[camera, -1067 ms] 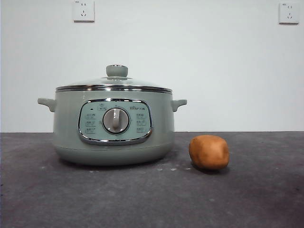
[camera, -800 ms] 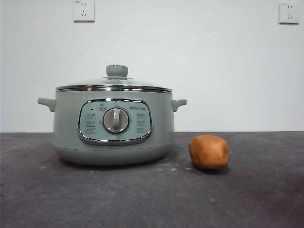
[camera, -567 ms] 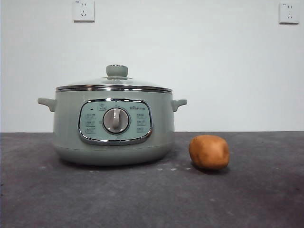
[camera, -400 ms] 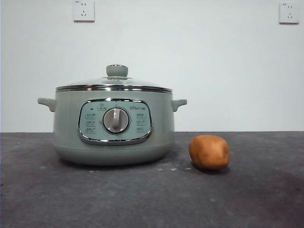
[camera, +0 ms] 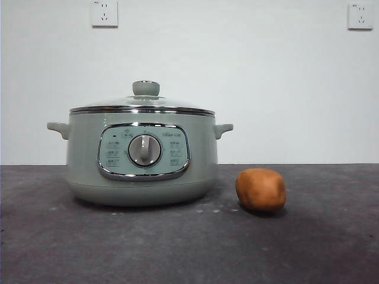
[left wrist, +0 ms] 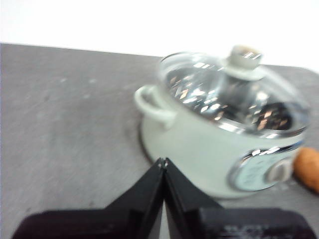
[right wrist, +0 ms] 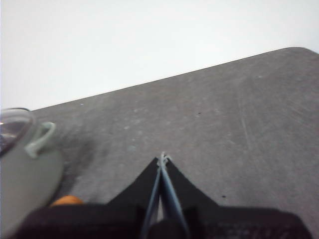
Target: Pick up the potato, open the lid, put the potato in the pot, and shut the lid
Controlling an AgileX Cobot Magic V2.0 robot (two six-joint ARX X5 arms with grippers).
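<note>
potato [camera: 260, 190]: rounded, orange-brown, matte, beside pot [camera: 141, 155] | lid [camera: 142, 102] on | left tool [left wrist: 164, 162], right tool [right wrist: 163, 159]: pressed together

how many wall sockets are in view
2: one white wall socket high on the wall above the sage-green pot, the other white socket at the top corner on the orange-brown potato's side.

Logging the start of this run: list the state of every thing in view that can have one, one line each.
lid: closed, seated on the pot.
pot: upright on the table, covered.
potato: lying on the table beside the pot, apart from it, not held.
left claw: shut, empty, above the table near the pot.
right claw: shut, empty, above the table.
</note>
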